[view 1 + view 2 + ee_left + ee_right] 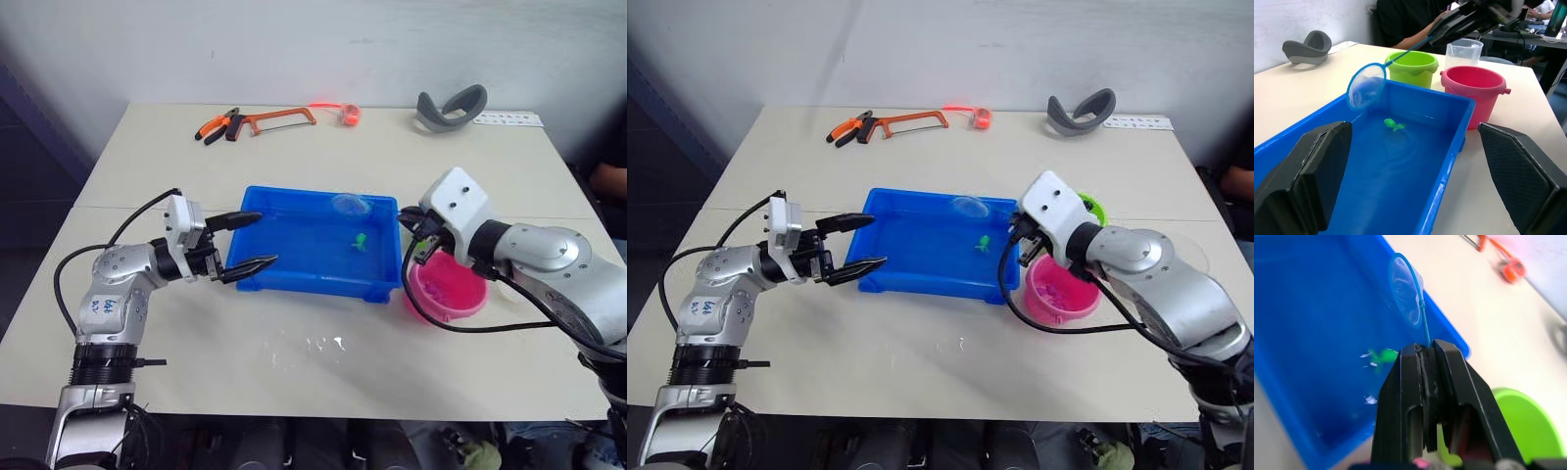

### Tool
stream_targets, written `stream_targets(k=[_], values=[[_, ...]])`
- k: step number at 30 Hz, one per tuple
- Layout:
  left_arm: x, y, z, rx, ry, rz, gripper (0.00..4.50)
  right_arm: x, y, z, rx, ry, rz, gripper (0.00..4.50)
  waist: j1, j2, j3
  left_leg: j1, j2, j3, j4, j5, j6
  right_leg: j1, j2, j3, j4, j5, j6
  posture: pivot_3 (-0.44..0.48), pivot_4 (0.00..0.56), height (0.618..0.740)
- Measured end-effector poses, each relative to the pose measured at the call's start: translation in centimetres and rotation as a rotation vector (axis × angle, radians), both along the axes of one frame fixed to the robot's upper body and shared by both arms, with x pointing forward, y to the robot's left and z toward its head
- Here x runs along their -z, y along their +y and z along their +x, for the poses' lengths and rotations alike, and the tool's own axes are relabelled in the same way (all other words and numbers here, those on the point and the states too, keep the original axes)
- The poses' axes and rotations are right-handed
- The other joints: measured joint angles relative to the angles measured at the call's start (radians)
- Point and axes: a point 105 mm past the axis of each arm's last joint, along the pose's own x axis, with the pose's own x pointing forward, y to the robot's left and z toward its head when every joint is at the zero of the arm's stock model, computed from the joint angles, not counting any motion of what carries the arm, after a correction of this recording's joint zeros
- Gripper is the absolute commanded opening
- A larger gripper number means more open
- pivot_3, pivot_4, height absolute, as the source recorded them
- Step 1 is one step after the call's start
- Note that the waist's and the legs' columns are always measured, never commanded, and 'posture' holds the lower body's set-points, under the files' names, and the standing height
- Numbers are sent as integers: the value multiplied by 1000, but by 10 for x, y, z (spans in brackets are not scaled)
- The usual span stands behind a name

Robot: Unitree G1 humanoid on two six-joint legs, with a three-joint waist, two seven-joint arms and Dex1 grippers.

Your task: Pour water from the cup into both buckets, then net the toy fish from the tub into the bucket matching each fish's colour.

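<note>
The blue tub (294, 272) sits mid-table, holding water and one green toy fish (360, 241). My right gripper (415, 233) is shut on the thin handle of the net (350, 206), whose blue hoop hangs over the tub's far right corner, above the water. The pink bucket (448, 289) stands just right of the tub, under my right wrist. The lime green bucket (1411, 66) stands behind it, the clear cup (1463, 53) to the right of it. My left gripper (257, 241) is open, its fingers hovering above the tub's left end, holding nothing.
An orange hacksaw (279, 119), pliers (217, 127), an orange tape roll (349, 114) and a grey curved object (451, 106) lie along the far edge. Water is spilled on the table (313, 345) in front of the tub. A person (1415, 19) sits beyond the table.
</note>
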Motion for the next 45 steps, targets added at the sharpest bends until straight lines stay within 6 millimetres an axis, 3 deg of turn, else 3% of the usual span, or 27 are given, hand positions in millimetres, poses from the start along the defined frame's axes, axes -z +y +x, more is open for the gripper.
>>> stream_targets(k=[6,15,24,29,41,45], values=[[-1,-1,-1,6,0,0,4486,21,-6,11,22,27,-31,0,0,0,0,0,0,1,0,0,0,0,0,-2,0,0,0,0,150,740],[1,-5,-4,55,3,27,4486,43,-10,13,62,192,-32,0,0,0,0,0,0,0,0,0,0,0,0,-3,0,0,0,0,150,740],[-2,-4,-5,71,-8,44,4486,43,-3,-1,102,497,253,0,-2,0,0,0,1,0,0,0,0,0,0,-1,1,0,0,0,150,740],[-1,-4,-6,71,-11,45,4486,56,-2,-5,170,741,441,0,-5,0,0,0,1,0,0,0,0,0,0,0,1,0,0,0,150,740],[1,-5,-11,76,-13,50,4486,59,-10,-2,170,911,656,0,-12,0,0,0,0,0,-1,0,0,0,0,1,1,0,0,0,150,740],[3,-4,-12,76,-8,43,4486,48,-19,0,175,920,740,0,-15,0,0,0,0,0,-1,0,0,0,0,1,1,0,0,0,150,740]])
